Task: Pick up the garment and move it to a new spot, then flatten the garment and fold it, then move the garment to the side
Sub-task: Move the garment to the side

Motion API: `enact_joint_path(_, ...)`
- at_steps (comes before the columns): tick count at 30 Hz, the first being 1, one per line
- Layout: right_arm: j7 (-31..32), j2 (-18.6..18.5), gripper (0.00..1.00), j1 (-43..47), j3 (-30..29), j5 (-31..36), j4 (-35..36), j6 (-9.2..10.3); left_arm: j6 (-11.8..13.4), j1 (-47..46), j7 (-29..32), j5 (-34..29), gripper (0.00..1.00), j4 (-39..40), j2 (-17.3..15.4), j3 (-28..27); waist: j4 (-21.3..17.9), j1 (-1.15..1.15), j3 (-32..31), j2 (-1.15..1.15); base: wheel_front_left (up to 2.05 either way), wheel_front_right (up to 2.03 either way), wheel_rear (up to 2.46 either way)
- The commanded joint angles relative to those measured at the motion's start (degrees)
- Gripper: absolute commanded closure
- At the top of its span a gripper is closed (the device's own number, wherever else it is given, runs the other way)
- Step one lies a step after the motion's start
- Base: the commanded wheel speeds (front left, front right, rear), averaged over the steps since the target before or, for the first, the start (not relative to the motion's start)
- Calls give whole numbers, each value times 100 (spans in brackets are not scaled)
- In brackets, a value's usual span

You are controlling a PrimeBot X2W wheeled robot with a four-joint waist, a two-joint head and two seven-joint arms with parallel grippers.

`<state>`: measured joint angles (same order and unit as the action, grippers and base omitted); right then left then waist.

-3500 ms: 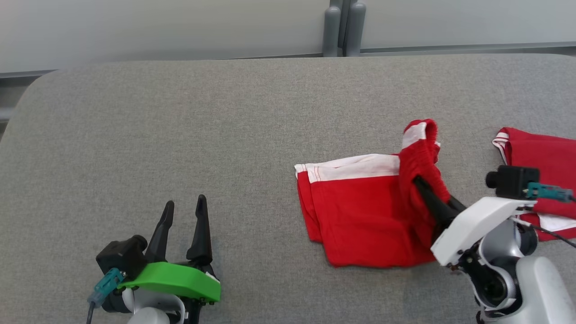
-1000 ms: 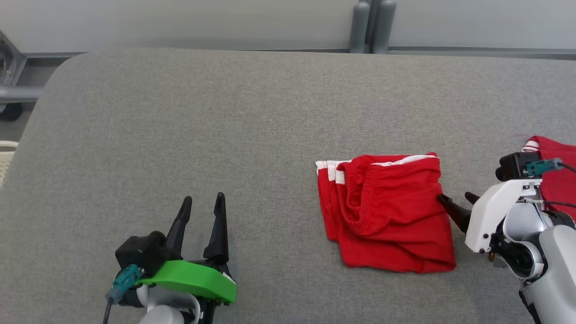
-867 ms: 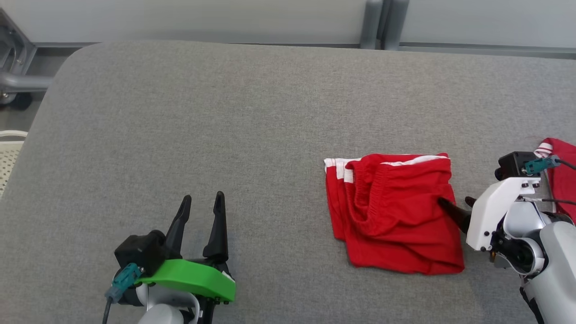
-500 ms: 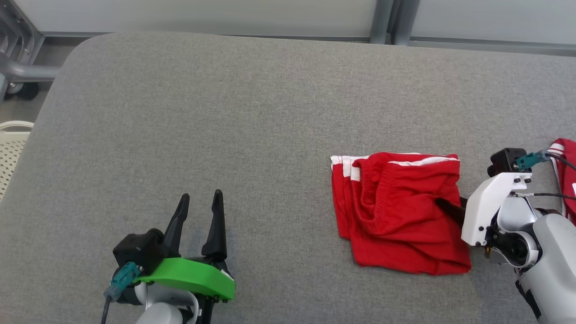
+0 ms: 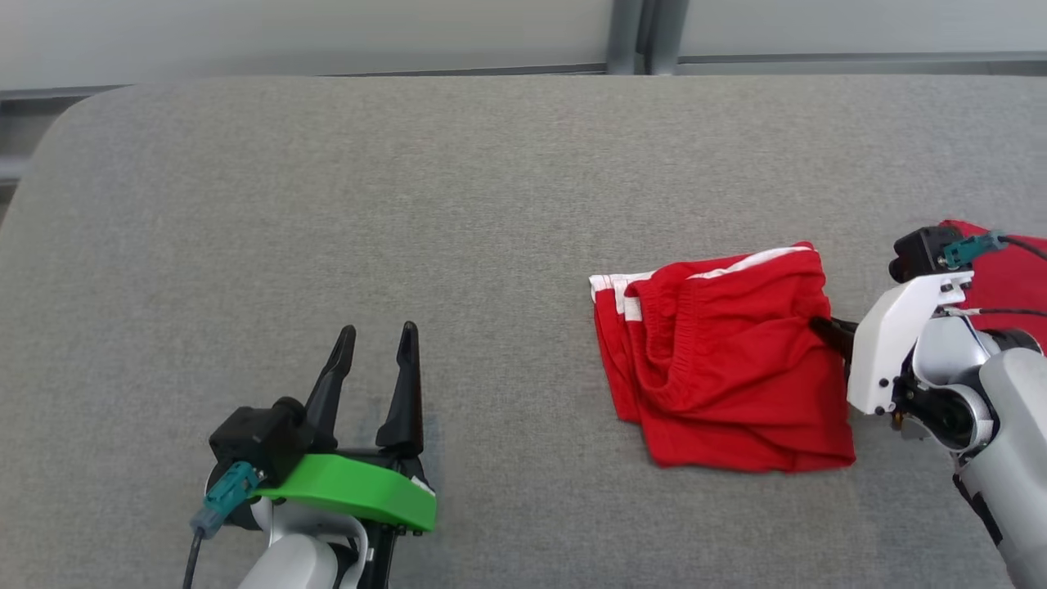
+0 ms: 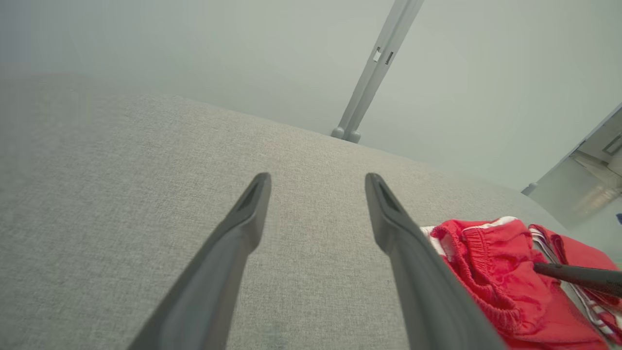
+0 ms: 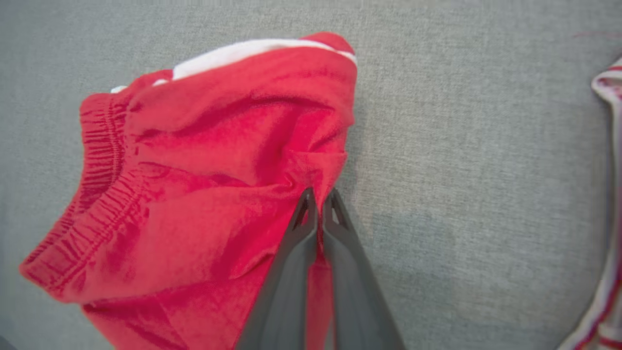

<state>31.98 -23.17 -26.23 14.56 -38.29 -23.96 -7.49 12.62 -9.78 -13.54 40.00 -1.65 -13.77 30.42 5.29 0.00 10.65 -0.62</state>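
Bench (image 5: 327, 204): grey, cloth-covered, rounded at the far left corner; a pale wall and a grey post (image 5: 638, 37) are seen behind it.

Garment (image 5: 720, 360): red shorts with white trim, folded into a rough square and laid on the right half of the bench, the gathered waistband turned toward the robot's left.

Right hand (image 5: 822, 325): fingers pressed together, with a pinch of the garment's right edge held between them; the cloth is spread leftward from the tips.

Left hand (image 5: 378, 330): fingers wide, nothing held, set well apart from the garment.

Second red garment (image 5: 1006, 270): noted at the far right.

The sideways move is judged to fall to the right hand, since the cloth is gripped there.
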Motion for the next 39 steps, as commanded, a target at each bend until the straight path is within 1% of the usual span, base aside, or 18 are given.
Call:
enact_joint_path(1,34,-73,100,-97,38,-33,62,-1,-2,-98,9,-39,0,43,-30,12,-383,0,22,62,0,0,0)
enact_joint_path(5,169,-262,100,-269,120,-6,260,-1,-14,-180,38,-86,0,97,-16,70,-888,0,75,62,0,0,0)
enact_joint_path(11,335,-425,100,-548,126,66,475,-1,-32,-303,74,-160,0,126,-2,157,-1619,0,189,62,0,0,0)
enact_joint_path(13,382,-430,100,-617,111,91,505,-1,-45,-326,84,-166,0,118,0,176,-1813,0,213,62,0,0,0)
enact_joint_path(18,437,-423,100,-785,71,197,549,-1,-90,-407,105,-152,0,104,25,216,-2133,0,245,62,0,0,0)
enact_joint_path(21,458,-390,100,-878,91,254,565,-1,-99,-429,106,-159,0,86,40,241,-2232,0,261,62,0,0,0)
enact_joint_path(25,459,-282,100,-987,122,323,556,-1,-123,-452,102,-164,0,42,62,285,-2260,0,262,62,0,0,0)
enact_joint_path(30,373,-197,100,-977,177,326,506,-1,-130,-422,106,-130,0,-28,64,319,-2144,0,193,62,0,0,0)
enact_joint_path(39,258,-235,100,-1107,156,275,484,-1,-38,-235,69,-82,0,6,-8,242,-1987,0,-12,62,0,0,0)
